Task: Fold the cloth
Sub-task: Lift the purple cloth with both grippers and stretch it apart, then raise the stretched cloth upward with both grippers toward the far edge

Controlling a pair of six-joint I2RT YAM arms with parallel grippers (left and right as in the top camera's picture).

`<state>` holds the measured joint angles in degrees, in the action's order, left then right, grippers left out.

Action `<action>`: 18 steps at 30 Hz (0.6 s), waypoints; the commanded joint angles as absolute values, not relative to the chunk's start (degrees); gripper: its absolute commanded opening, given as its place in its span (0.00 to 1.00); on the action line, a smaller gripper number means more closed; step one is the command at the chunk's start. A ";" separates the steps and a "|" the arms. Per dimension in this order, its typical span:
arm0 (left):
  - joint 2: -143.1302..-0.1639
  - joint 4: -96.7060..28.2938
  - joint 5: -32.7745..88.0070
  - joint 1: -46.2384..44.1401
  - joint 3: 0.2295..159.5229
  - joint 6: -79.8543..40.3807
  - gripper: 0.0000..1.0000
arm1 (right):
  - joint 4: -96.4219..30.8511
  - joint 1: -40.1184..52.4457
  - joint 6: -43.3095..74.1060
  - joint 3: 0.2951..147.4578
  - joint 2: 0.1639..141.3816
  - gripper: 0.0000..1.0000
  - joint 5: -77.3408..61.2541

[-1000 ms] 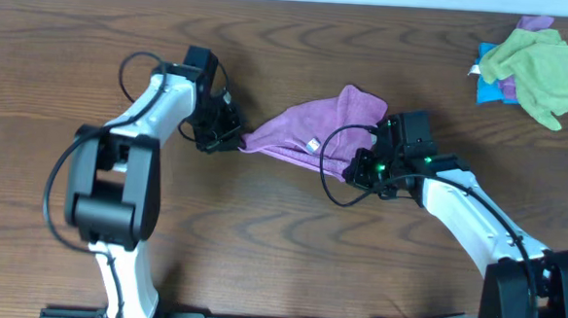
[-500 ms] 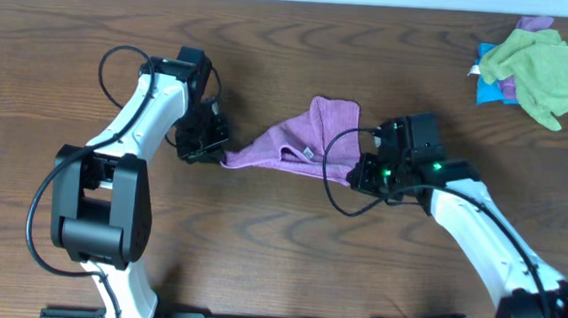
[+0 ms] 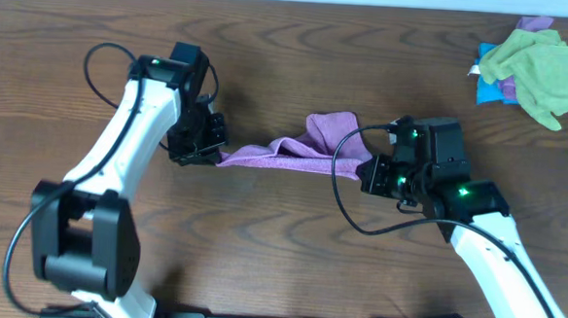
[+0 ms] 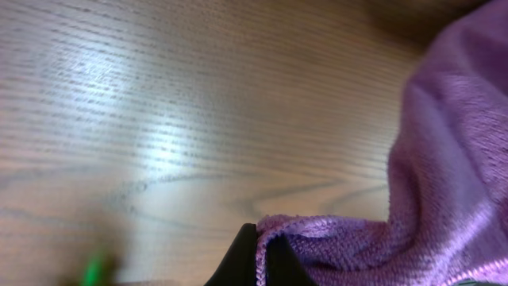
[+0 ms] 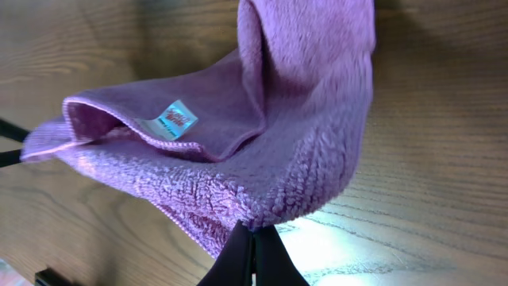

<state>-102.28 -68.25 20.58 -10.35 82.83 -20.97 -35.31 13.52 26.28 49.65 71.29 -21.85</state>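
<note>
On the table (image 3: 278, 276), near its middle, we have the cloth (image 3: 284, 151) strung as a narrow band between our two arms, well apart from the pile (image 3: 537, 65) in the far right corner. It does not lie flat: near its right end it bunches and doubles over itself, and the right wrist view shows one layer curled over another.

The main risk, as we judge it, is laying it down like this. The bunch would be trapped under the fold, and the edges would not meet.

The left gripper (image 3: 213, 156) is pinched tight on only a thin bit of the cloth's hem, as the left wrist view shows (image 4: 258, 258). If we pull the arms further apart, that corner may slip out and the band would drop.

The right gripper (image 3: 369, 173) is likewise clamped on the cloth, on a thick, fuzzy fold (image 5: 252, 254). There we may be holding two layers at once, so the true corner could be lost.

The tag (image 5: 176, 119) sits inside the curl, which suggests a twist.
</note>
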 commanded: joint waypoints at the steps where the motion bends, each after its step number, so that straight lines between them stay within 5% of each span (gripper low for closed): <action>1: -100.12 -69.87 17.65 -10.26 82.63 -21.54 0.06 | -35.64 13.15 26.15 49.34 70.76 0.01 -21.58; 18: -85.78 -75.00 19.51 -10.24 82.65 -27.22 0.06 | -46.19 13.21 25.85 62.96 67.46 0.01 -22.24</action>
<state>-87.26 -74.50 21.04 -10.35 82.83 -25.67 -45.41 13.52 26.52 62.30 67.66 -23.57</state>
